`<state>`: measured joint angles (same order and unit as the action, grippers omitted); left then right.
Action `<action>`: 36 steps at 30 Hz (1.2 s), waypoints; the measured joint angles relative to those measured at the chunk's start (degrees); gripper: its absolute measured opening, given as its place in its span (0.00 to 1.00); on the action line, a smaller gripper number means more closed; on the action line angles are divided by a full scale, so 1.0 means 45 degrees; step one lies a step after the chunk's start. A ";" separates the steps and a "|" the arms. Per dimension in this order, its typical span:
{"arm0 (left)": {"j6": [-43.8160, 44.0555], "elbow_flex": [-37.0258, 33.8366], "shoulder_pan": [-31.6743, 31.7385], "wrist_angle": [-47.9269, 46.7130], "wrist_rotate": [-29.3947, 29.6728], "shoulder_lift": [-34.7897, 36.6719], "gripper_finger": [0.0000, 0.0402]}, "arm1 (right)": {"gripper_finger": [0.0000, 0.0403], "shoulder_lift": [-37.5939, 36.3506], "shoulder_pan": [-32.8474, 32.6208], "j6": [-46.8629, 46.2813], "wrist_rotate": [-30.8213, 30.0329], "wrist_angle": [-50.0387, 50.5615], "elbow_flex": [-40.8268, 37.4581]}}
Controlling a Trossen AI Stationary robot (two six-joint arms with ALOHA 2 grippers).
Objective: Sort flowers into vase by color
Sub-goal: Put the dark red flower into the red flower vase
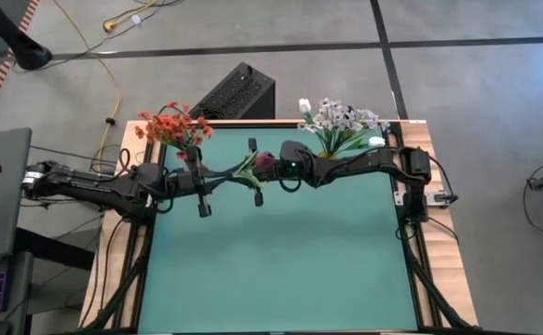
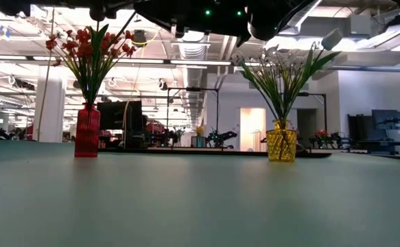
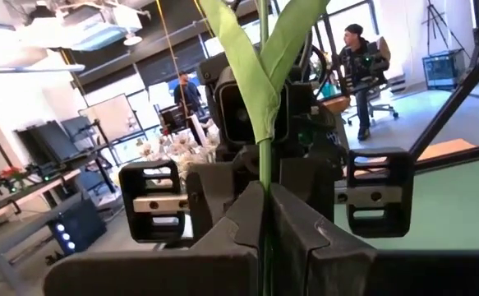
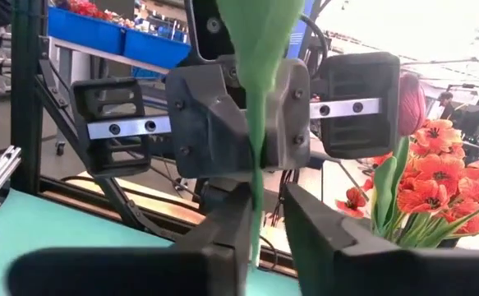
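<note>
A flower with a dark pink bud (image 1: 264, 160) and a green stem (image 3: 264, 177) hangs in the air between both arms, above the table's far middle. My left gripper (image 3: 265, 226) (image 1: 228, 175) is shut on its stem below the leaves. My right gripper (image 4: 269, 234) (image 1: 241, 173) faces it from the right and is open. The stem (image 4: 256, 205) stands between its fingers, close to one of them. The red vase (image 2: 86, 132) holds orange-red blossoms (image 1: 170, 125) and a pink bud (image 4: 412, 103). The yellow vase (image 2: 282, 145) holds white blossoms (image 1: 342, 117). My left gripper pinches the green stem (image 3: 264, 205) between its two fingers, just below where the long leaves (image 3: 255, 74) branch off. The fingers come level from the table's left and lie across the stem. The flower is lifted clear of the table, its bud end leaning toward the right arm.
Both vases stand on the green mat (image 1: 280, 270) near its far edge, the red one far left, the yellow one far right. A black box (image 1: 238, 93) sits beyond the table. People (image 3: 362, 62) are in the room behind. The mat's near half is bare.
</note>
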<state>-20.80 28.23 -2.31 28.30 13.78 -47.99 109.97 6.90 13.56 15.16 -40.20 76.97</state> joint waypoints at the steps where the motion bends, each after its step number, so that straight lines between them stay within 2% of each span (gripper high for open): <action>1: 0.0050 0.0000 0.0000 -0.0072 0.0000 0.0000 0.00 | 0.19 0.0000 0.0000 0.0000 0.0000 0.0006 0.0000; 6: 0.0245 0.0000 0.0000 -0.0148 0.0125 0.0005 0.00 | 0.05 0.0000 -0.0034 0.0000 0.0000 0.0014 0.0000; 10: 0.0231 0.0010 0.0000 -0.0672 0.0282 0.0162 0.04 | 0.05 0.0005 -0.0051 -0.0286 -0.0015 0.0059 -0.0007; 18: 0.1303 0.0010 -0.0010 -0.3648 0.0949 0.1811 0.30 | 0.05 0.0006 0.0020 -0.0589 -0.0115 0.0196 -0.0015; 23: 0.3295 0.0010 -0.0273 -0.6571 0.0857 0.3255 0.42 | 0.05 0.0000 0.0101 -0.0564 -0.1002 0.0180 -0.0015; 29: 0.6010 0.0010 -0.0948 -1.0293 0.0661 0.3474 0.44 | 0.05 0.0617 0.0464 -0.0825 -0.1156 -0.1554 0.0049; 31: 0.6852 0.0010 -0.1171 -1.1069 0.0663 0.3332 0.43 | 0.05 0.1292 0.0575 -0.1025 -0.1195 -0.2091 0.0483; 36: 0.8446 0.0015 -0.1409 -1.2996 0.0123 0.3100 0.41 | 0.05 0.2814 0.0862 -0.1144 -0.1433 -0.1794 0.2029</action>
<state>17.20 28.29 -8.64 -30.18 14.34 -34.04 122.64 10.78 8.41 8.71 -48.28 86.10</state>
